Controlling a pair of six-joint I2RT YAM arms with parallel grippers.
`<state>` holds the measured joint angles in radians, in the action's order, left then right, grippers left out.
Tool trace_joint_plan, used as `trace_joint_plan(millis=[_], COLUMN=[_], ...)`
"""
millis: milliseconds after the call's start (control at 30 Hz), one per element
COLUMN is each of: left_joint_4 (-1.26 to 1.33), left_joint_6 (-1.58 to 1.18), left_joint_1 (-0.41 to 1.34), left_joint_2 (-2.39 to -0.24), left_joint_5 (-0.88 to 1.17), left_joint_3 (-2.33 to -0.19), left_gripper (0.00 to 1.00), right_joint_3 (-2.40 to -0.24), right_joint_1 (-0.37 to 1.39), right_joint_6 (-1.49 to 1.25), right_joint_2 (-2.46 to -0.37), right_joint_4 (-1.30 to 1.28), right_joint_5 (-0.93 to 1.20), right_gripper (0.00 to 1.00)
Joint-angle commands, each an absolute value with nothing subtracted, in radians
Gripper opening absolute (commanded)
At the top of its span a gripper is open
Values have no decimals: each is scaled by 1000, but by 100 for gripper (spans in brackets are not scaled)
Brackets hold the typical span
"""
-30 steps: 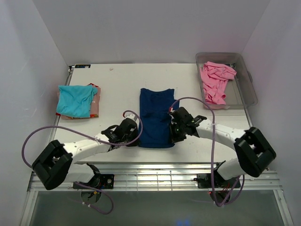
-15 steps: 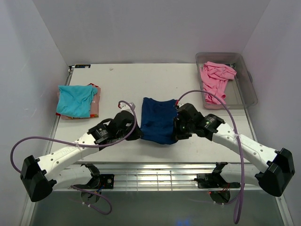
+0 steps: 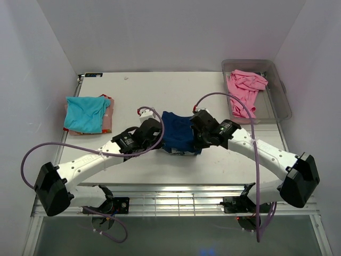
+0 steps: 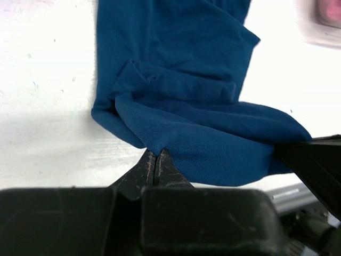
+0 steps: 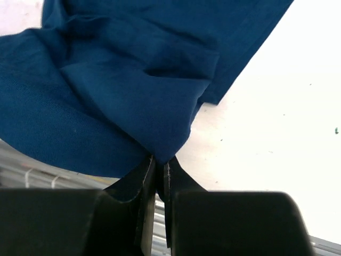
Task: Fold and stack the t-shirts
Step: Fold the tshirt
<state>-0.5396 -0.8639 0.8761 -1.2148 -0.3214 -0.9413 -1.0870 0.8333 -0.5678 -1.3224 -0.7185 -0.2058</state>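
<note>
Since a second ago, both arms have reached up the frame from the near edge, and the navy t-shirt (image 3: 178,134) has gone with them. Its near hem, which lay close to the bottom edge of the surface (image 3: 138,88), is now carried toward the collar end, so the garment reads markedly shorter in the top view.

Nearest finding: your left pincer (image 3: 160,137) sits at the shirt's left side, centre of the frame. Its wrist view shows the two fingers pressed together on a corner of navy cloth. The gathered fold bulges just beyond the tips and lies over the flat lower layer.

Your right pincer (image 3: 196,137) sits at the shirt's right side, level with the left. Its wrist view shows the same condition: fingers pinched on a point of the navy fabric. The doubled cloth spreads away to the upper left of that view, with bare white surface to the right.

The navy t-shirt lies in the middle of the surface between the two pincers, rumpled rather than flat.

Further out, centre left: a turquoise t-shirt (image 3: 85,112) lies folded on top of a salmon-coloured cloth (image 3: 108,121), well apart from the navy one.

Furthest, upper right: a pink t-shirt (image 3: 244,89) lies bunched inside a clear tub (image 3: 282,101) at the far right corner of the surface.
</note>
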Motion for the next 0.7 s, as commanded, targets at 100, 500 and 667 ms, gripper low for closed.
trace_joint_plan(millis=[100, 500, 667], left_joint_4=[-417, -276, -229], left_joint_6=[-798, -693, -677], left_joint_1=[836, 698, 652], left_joint_2=[-1298, -1451, -1522], left_joint_5=[-433, -328, -246], left_joint_3=[-1035, -1124, -1163], left_gripper=[0, 0, 0], right_joint_3=[-1207, -1289, -1318], right_joint_1=[816, 752, 700], right_joint_6=[-523, -476, -450], right_joint_2=[-1416, -1508, -1560], right_joint_4=[-700, -667, -644], right_joint_5=[-362, -416, -400], right_gripper=[8, 8, 8])
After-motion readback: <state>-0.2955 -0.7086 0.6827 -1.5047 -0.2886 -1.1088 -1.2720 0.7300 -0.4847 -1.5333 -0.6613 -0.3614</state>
